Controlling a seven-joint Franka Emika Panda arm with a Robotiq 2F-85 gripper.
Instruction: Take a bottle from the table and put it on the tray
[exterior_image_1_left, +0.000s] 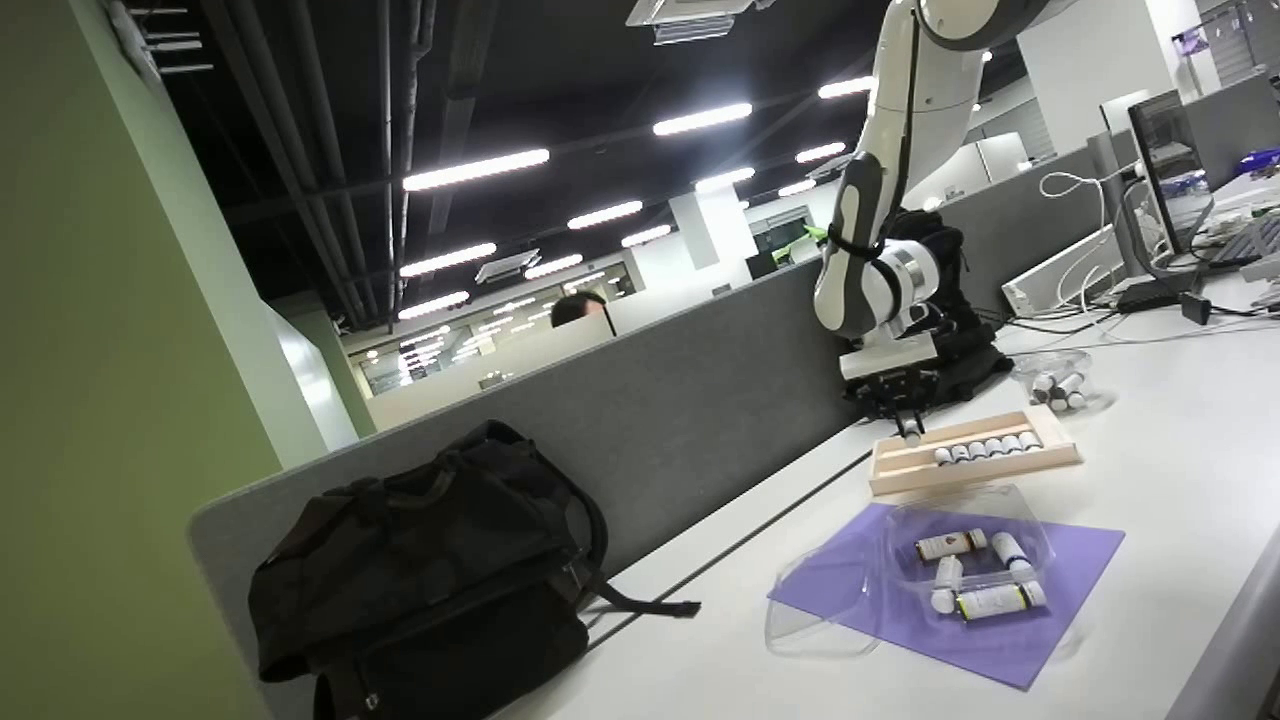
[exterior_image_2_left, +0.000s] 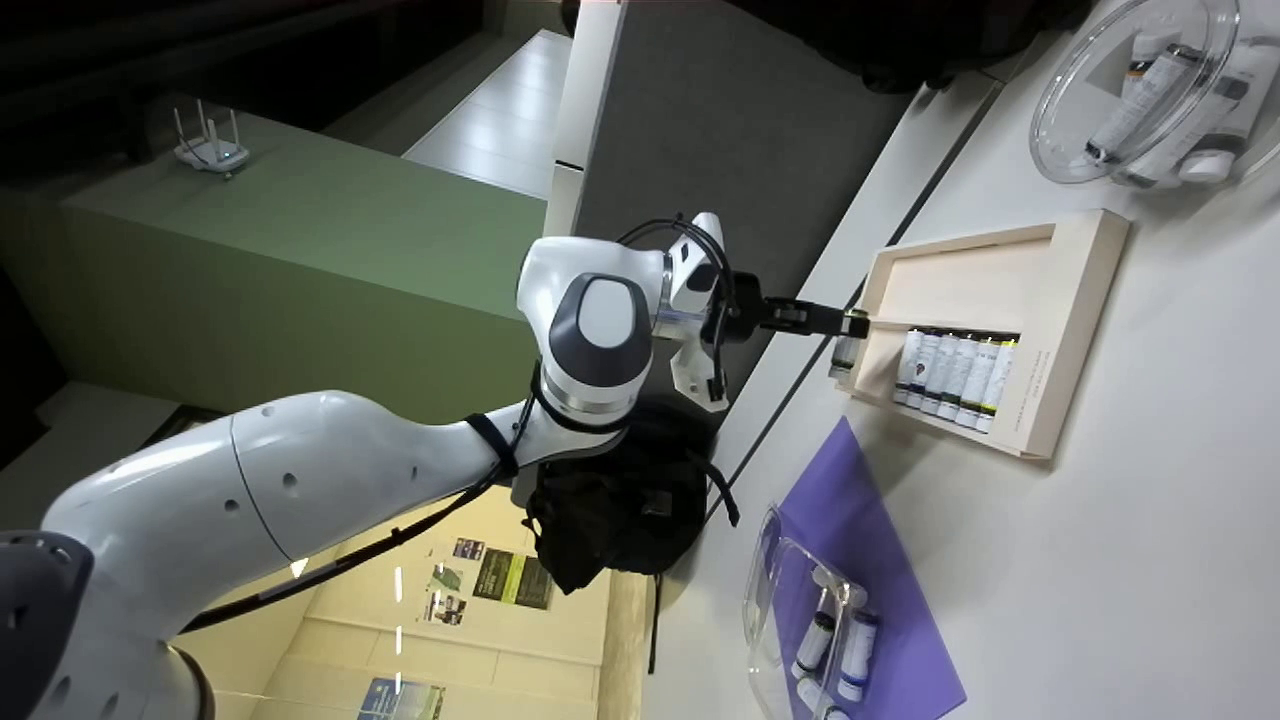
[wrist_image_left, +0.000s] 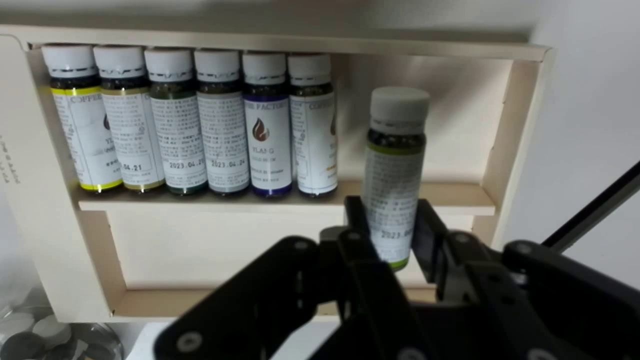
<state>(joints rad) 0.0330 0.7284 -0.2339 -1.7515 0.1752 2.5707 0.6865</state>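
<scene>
two fingers (wrist_image_left: 431, 235), slightly parted, clasp a white-capped bottle (wrist_image_left: 394, 190) between them.

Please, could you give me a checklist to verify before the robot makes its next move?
1. Grip: ok, end effector closed on the held bottle.
2. Direction: ok, in the wrist view its white cap points roughly like those on the row of six bottles.
3. Room: ok, the wooden tray has free space beside that row.
4. Release: not ok, held bottle not yet set down.
5. Clearance from the partition: cannot tell, depth unclear.
</scene>
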